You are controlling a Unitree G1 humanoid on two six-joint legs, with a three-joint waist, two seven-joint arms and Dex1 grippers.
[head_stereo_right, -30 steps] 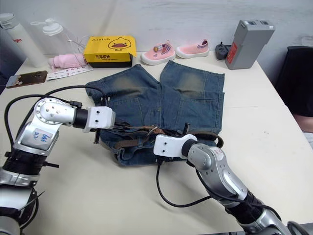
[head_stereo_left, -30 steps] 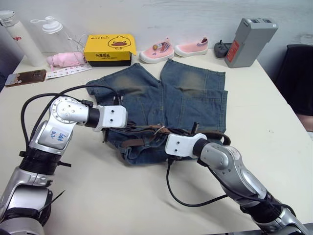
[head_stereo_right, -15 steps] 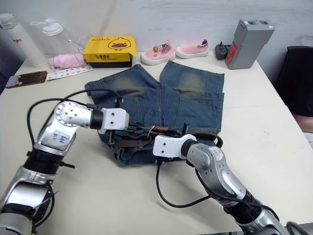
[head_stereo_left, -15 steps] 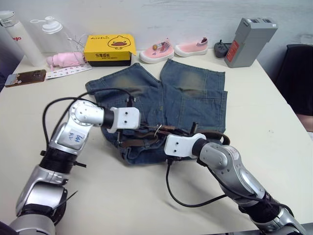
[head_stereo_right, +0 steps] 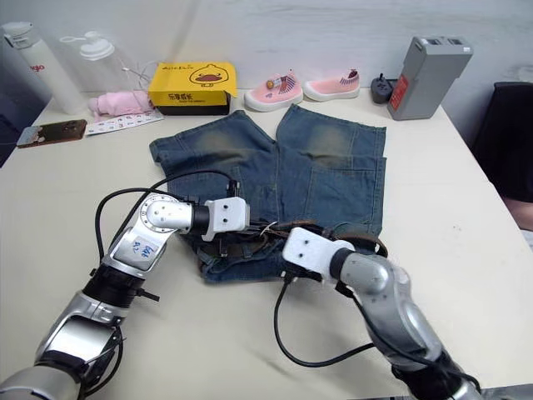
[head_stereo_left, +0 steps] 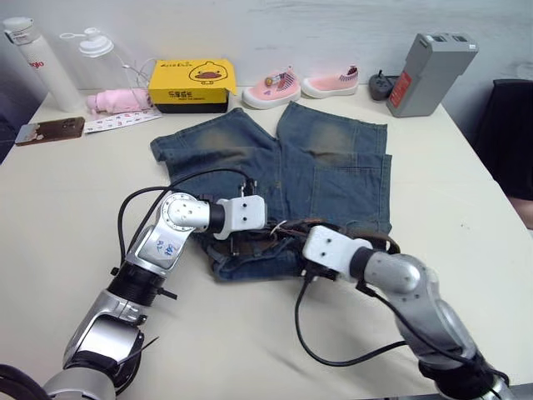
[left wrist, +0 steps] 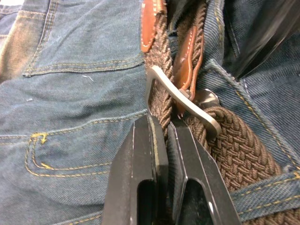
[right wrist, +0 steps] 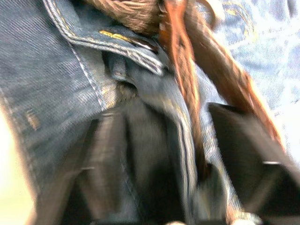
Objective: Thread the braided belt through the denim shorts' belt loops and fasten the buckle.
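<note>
The left arm has edged further toward the centre, and the left pincer [left wrist: 164,136] still sits at the waistband of the wide, faded blue denim shorts [head_stereo_left: 333,162], which lie spread on the pale table [head_stereo_left: 67,200] in the middle of the picture. The right arm has shifted only a little and stays at the same waistband from the lower right. That puts both arms at the fastening point, so I judge the threading largely done and the buckling in hand.

In the left wrist view the left pincer's two black fingers are almost together, nipping the dark-brown woven braided belt [left wrist: 234,140] right at the small silver metal buckle [left wrist: 180,101], whose frame lies across the strap just beyond the fingertips. The right pincer [right wrist: 173,140] stands wide apart, straddling the denim waistband edge and a run of the belt without closing on either.
</note>
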